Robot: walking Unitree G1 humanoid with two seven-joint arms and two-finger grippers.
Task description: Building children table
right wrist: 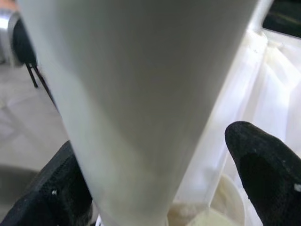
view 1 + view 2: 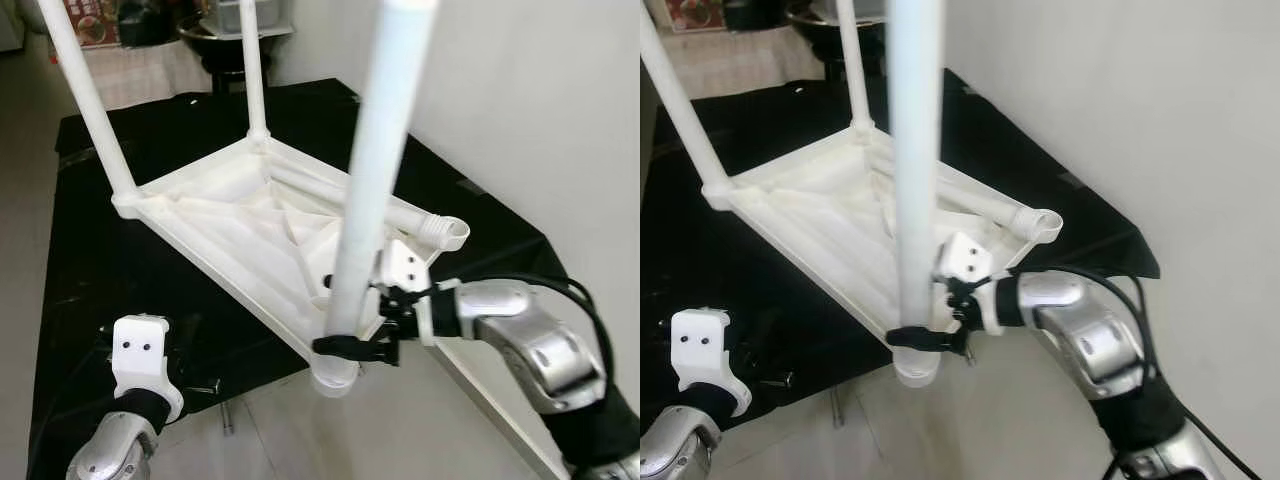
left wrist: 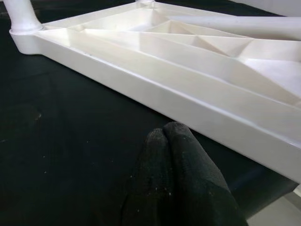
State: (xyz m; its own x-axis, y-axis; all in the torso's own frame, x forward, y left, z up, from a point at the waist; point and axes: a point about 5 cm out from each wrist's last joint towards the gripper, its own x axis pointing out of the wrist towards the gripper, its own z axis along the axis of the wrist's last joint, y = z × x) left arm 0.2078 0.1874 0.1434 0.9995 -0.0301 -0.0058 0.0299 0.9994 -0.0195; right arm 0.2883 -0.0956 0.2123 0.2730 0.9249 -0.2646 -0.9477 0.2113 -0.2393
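Observation:
A white plastic table top (image 2: 230,215) lies upside down on a black cloth (image 2: 100,260). Two white legs (image 2: 85,90) (image 2: 253,70) stand upright in its far corners. A third leg (image 2: 375,150) stands in the near corner socket (image 2: 335,378), and my right gripper (image 2: 345,347) is open around it just above the socket. In the right wrist view this leg (image 1: 141,94) sits between the black fingers (image 1: 263,165). Another leg (image 2: 420,220) lies loose inside the top, threaded end toward the wall. My left gripper (image 3: 164,134) is shut and empty, low over the cloth beside the top's edge (image 3: 188,94).
A white wall (image 2: 540,100) runs close along the right side. Pale floor tiles (image 2: 400,430) lie in front of the cloth. Small dark hardware (image 2: 205,385) of my left gripper shows at the cloth's near edge. A dark round vessel (image 2: 215,40) stands at the far end.

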